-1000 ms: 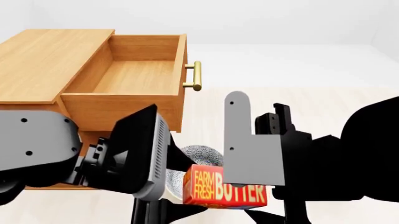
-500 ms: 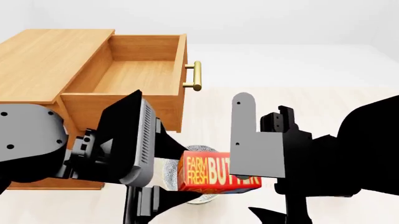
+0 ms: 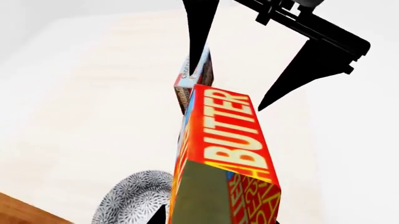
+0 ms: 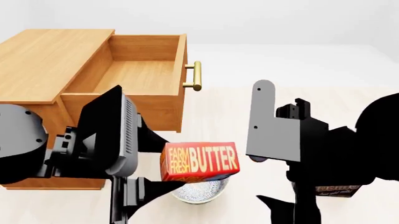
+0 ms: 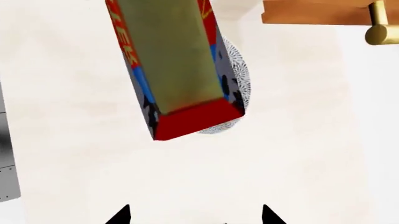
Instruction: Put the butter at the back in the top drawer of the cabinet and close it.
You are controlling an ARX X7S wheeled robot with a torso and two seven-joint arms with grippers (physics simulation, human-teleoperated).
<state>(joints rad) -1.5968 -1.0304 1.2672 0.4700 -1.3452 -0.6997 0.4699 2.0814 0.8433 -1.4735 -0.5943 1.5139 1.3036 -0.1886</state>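
left gripper (image 4: 163, 164) clamped on the butter (image 4: 199, 161), held in the air
butter sits over the patterned bowl (image 4: 201, 192), near side of the open top drawer (image 4: 134, 77). right gripper (image 5: 194, 215) fingers apart, holding nothing.

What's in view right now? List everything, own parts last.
Cabinet: one, light brown wood, far left.
Top drawer: one, pulled open, nothing inside, brass handle.
Butter: one, red-orange carton, held in the air above the bowl.
Bowl: one, grey-patterned, on the floor under the butter.
Dark box: one, on the floor at right, mostly hidden.
Left gripper: shut on the butter's end.
Right gripper: open, holding nothing.
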